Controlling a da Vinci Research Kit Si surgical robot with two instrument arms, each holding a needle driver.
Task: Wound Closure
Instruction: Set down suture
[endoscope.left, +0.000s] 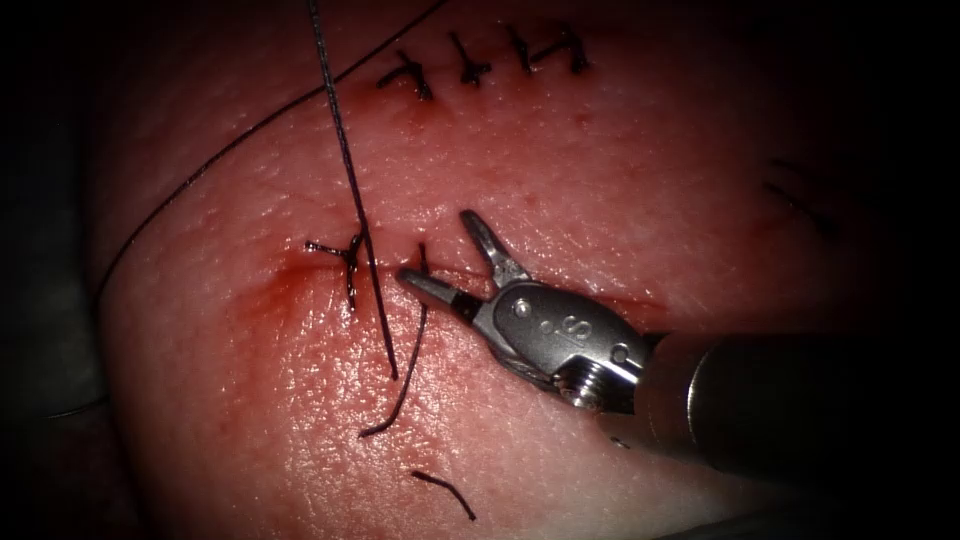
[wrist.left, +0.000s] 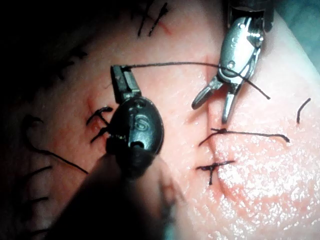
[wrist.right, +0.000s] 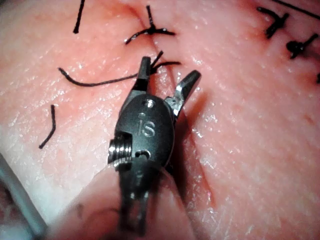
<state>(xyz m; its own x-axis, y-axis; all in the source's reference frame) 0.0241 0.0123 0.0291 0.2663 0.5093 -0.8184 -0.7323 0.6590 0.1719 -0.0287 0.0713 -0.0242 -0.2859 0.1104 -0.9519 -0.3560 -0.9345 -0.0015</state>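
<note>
dark thread (endoscope.left: 345, 150) is hanging slack from the left tool (wrist.left: 121, 80), its jaws gripping it; right tool (endoscope.left: 455, 258) is hovering beside the knot (endoscope.left: 422, 262), jaws gaping, holding nothing.

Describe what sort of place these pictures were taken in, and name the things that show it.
Probably a surgical training bench. The right tool has its jaws open over stitched tissue, holding nothing; the left tool grips the thread; knotted stitches and a cut end of thread lie on the tissue.

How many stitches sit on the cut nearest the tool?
2: one knot left of the thread, one at the tip of the open, empty right tool; more may hide under it. Left tool holds the thread.
</note>
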